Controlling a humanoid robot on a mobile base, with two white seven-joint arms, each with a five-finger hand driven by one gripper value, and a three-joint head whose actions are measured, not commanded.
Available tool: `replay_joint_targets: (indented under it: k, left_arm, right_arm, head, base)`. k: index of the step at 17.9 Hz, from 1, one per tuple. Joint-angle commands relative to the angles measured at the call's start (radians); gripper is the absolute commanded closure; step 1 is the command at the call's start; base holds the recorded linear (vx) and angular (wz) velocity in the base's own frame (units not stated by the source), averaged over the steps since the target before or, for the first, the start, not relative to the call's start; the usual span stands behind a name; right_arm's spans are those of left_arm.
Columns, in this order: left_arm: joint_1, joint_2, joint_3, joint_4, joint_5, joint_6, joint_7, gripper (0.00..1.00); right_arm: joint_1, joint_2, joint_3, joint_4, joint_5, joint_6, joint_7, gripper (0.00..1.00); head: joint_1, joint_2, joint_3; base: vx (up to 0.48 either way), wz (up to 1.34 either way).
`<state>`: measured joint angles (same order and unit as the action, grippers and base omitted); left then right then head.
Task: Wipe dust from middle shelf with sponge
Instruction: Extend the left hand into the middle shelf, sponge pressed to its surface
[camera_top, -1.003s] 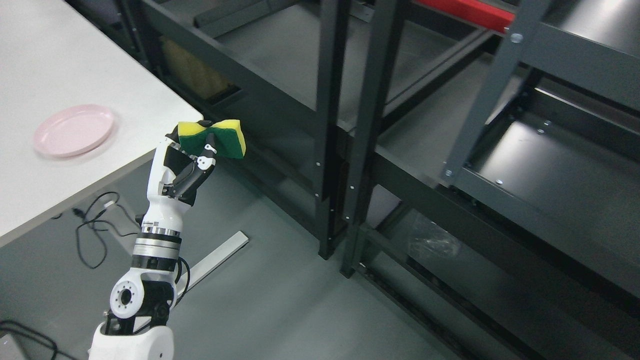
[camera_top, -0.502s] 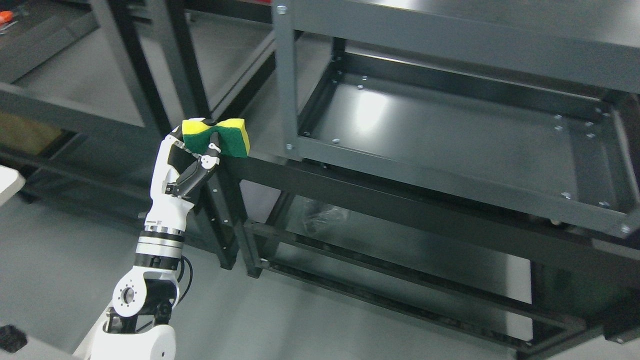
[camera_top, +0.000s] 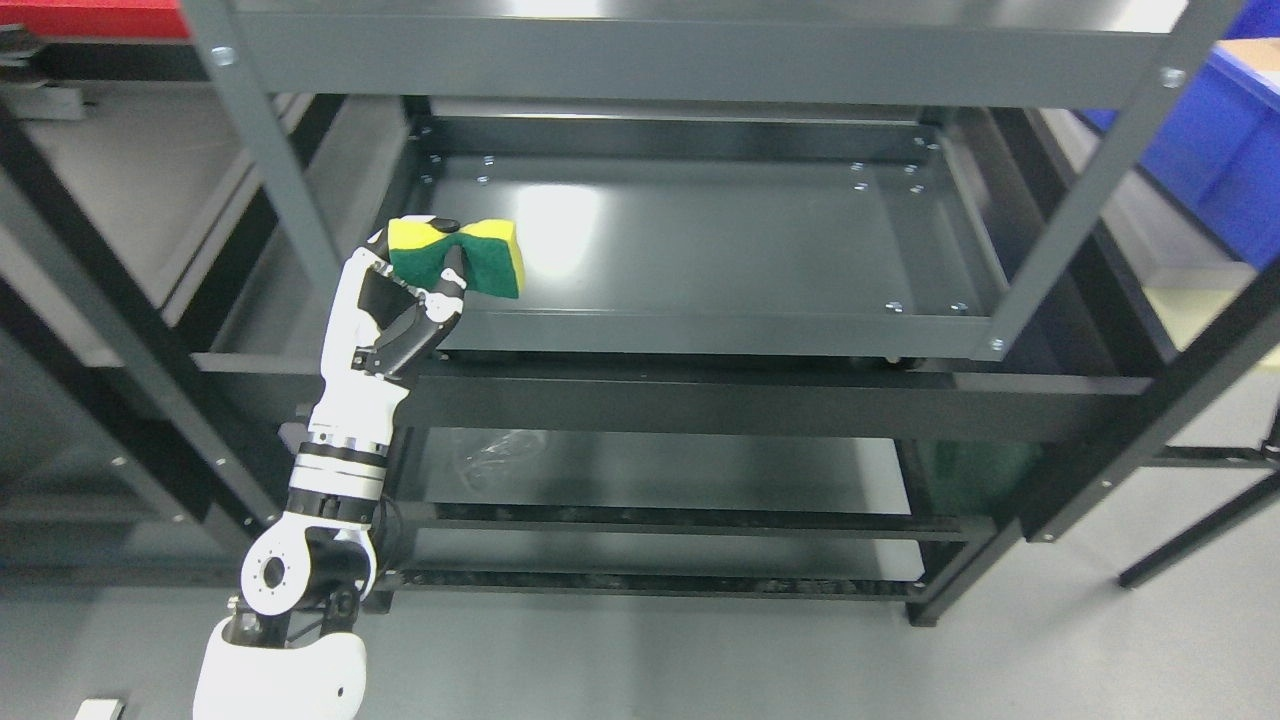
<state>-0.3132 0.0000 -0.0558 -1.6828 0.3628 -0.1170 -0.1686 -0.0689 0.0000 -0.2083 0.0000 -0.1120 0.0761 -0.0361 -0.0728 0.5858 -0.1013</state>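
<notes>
My left hand (camera_top: 425, 275) rises from the lower left and is shut on a yellow and green sponge (camera_top: 480, 260), squeezed in the middle. It is held in front of the front left corner of the dark grey middle shelf (camera_top: 700, 235) of a metal rack. Whether the sponge touches the shelf surface cannot be told. The shelf pan looks bare, with a bright light reflection near the sponge. My right arm does not show.
The rack's grey uprights (camera_top: 275, 170) and front rail (camera_top: 700, 330) frame the shelf, with a top shelf (camera_top: 700, 60) above and a lower shelf (camera_top: 650, 480) holding crumpled clear plastic (camera_top: 495, 450). A blue bin (camera_top: 1215, 150) stands at the right, a red item (camera_top: 90, 18) top left.
The whole picture has swung to the right, so the camera has turned: table and pink plate left the view and the rack now faces me. The sponge stays in my left hand.
</notes>
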Motion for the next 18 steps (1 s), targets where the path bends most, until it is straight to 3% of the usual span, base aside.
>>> replay_joint_targets:
  k: [1,7,13,16,18]
  left_arm:
    - [-0.062,0.017,-0.185,-0.012,-0.060,-0.003,-0.050,0.93]
    - [-0.217,0.017,-0.487,-0.005,-0.384,-0.052,-0.134,0.92]
    - [-0.394,0.017,-0.740,-0.005,-0.573,-0.119,-0.132,0.92]
    - [-0.495,0.017,-0.779,-0.005,-0.642,-0.180,-0.131,0.92]
    - [-0.576,0.017,-0.733,-0.005,-0.717,-0.231,-0.131,0.92]
  right_arm:
    - [0.000,-0.017,0.000,-0.017,0.000,0.001,-0.001,0.00]
    - [0.000,-0.017,0.000,-0.017,0.000,0.001,-0.001,0.00]
    - [0.000,-0.017,0.000,-0.017,0.000,0.001,-0.001,0.00]
    - [0.000,-0.017,0.000,-0.017,0.000,0.001,-0.001,0.00]
    - [0.000,-0.017,0.001,-0.017,0.000,0.001,-0.001,0.00]
  head:
    - [0.0000,0.000,0.000]
    - [0.0000,0.000,0.000]
    - [0.0000,0.000,0.000]
    - [0.0000,0.000,0.000]
    - [0.0000,0.000,0.000]
  base:
    - [0.031,-0.41]
    - [0.035,-0.11]
    - [0.014,0.07]
    - [-0.006,-0.05]
    - [-0.008,-0.01]
